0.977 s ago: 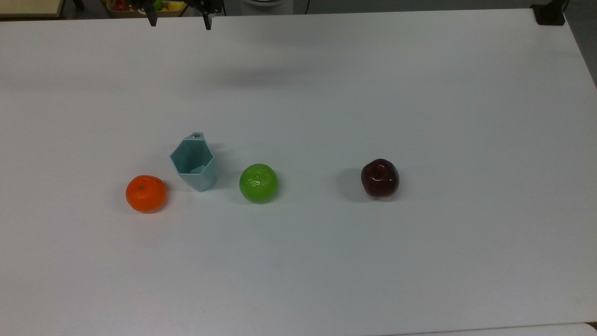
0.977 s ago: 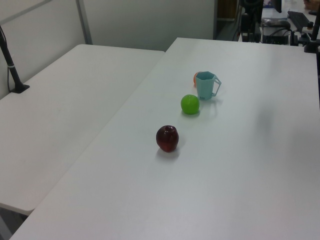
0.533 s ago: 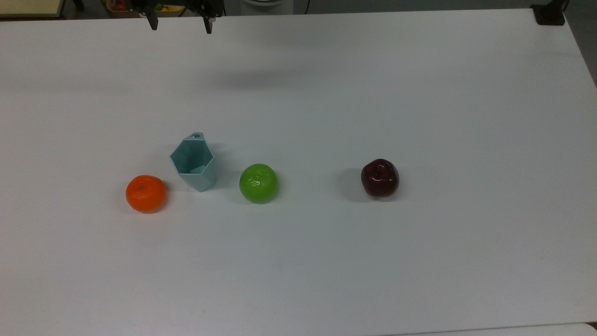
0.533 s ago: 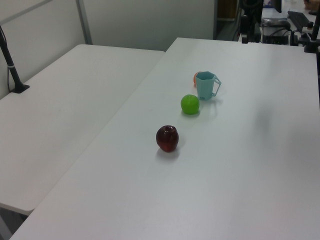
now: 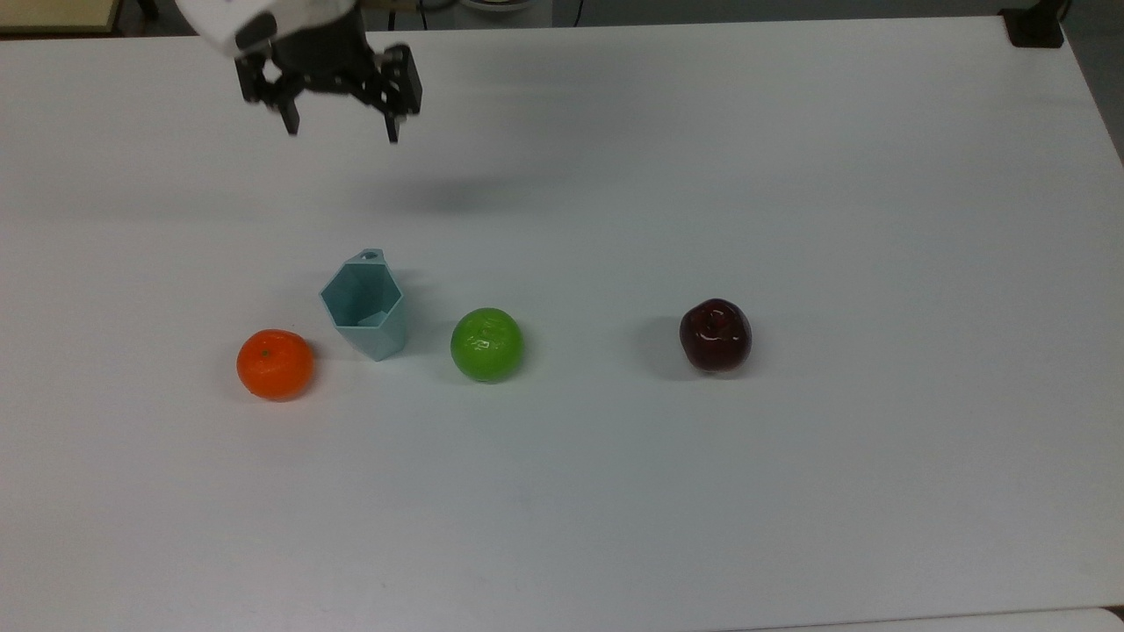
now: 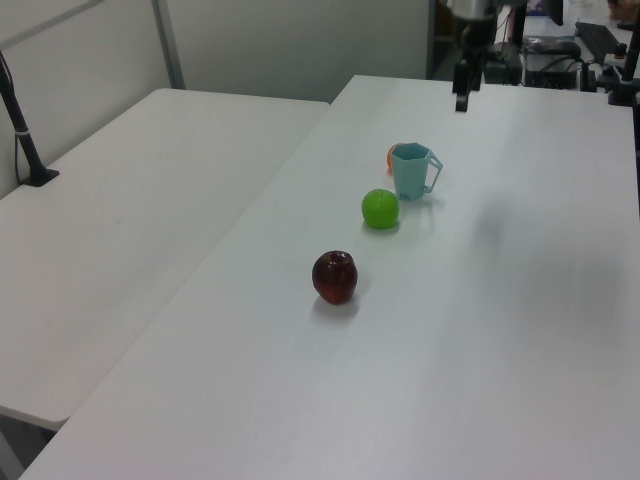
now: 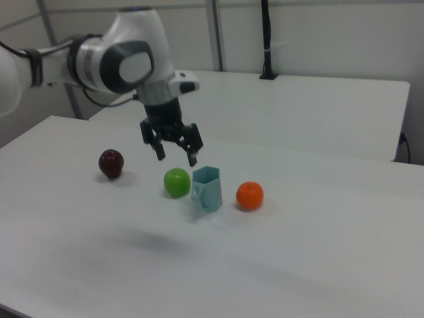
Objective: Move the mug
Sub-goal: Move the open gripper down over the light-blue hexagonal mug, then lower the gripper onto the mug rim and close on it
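Since a moment ago the gripper (image 5: 341,133) has swung well into the top view, fingers spread wide and holding nothing, hovering high above the white table (image 5: 790,175). Going left to right in the top view: a dimpled orange (image 5: 275,362), then the mug (image 5: 363,307) standing upright just beside it, a glossy green apple (image 5: 486,344), and further off a dark red apple (image 5: 715,334). That mug looks like hard, light plastic, faceted with a hexagonal rim; its flat walls or angular handle (image 6: 434,173) seem the surest hold.
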You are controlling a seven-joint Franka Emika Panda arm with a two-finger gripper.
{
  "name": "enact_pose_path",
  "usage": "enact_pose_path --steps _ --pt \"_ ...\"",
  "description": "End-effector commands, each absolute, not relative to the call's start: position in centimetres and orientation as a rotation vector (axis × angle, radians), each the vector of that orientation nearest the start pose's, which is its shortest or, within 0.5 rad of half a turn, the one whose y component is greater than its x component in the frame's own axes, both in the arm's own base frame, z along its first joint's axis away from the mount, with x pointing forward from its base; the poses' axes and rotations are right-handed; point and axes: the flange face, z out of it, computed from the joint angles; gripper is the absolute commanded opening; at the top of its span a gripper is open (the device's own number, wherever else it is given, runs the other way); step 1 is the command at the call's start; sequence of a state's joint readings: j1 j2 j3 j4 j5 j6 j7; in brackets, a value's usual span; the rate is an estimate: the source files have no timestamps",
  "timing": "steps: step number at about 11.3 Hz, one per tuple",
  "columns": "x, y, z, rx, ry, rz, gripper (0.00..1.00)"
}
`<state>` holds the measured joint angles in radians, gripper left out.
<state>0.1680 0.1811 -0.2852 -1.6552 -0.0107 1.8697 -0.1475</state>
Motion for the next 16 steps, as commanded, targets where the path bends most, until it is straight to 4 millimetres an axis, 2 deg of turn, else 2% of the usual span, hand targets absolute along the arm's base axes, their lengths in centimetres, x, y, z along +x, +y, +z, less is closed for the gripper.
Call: enact_pose_path --steps 1,2,5,9,11,16 --pt "63.4 -6.0 45.2 -3.225 -0.166 -0.051 1.00" --pt "64.1 -5.9 43.4 -3.234 -0.173 -0.049 1.00" --pt "65.1 -5.9 39.8 -3.258 -0.194 -0.013 1.00" --pt "65.5 -5.6 37.6 -3.287 -0.227 0.020 0.97" --pt "65.8 -5.3 37.0 -3.293 -0.218 -0.039 0.93" --pt "65.8 -5.2 35.7 -3.299 -0.209 -0.056 0.62"
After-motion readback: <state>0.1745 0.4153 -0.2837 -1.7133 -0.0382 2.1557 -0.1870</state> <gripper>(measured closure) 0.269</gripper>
